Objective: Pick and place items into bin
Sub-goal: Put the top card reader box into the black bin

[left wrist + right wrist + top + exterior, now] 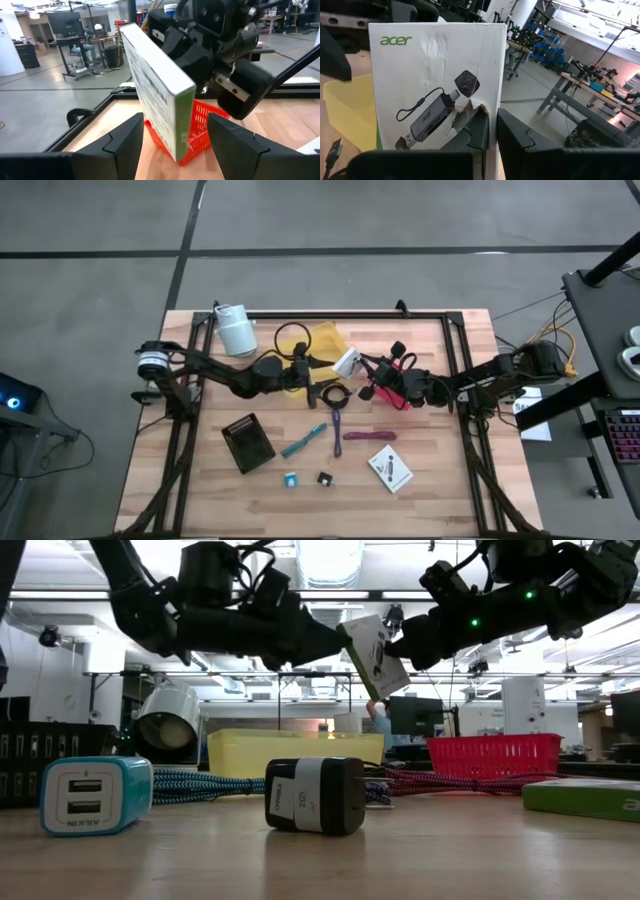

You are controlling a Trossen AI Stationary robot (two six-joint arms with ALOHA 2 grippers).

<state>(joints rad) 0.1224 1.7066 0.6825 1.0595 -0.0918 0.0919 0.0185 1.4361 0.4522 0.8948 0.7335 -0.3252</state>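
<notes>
Overhead, the yellow bin sits at twelve o'clock and the red basket at three, contents hidden by the arms. Between them the right gripper pinches a white box aloft, the left gripper spread wide around it. The right wrist and low views show its printed adapter picture.

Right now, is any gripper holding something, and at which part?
The right gripper pinches the white box at one edge, in the air. The left gripper is open around the box, not yet closed.
</notes>
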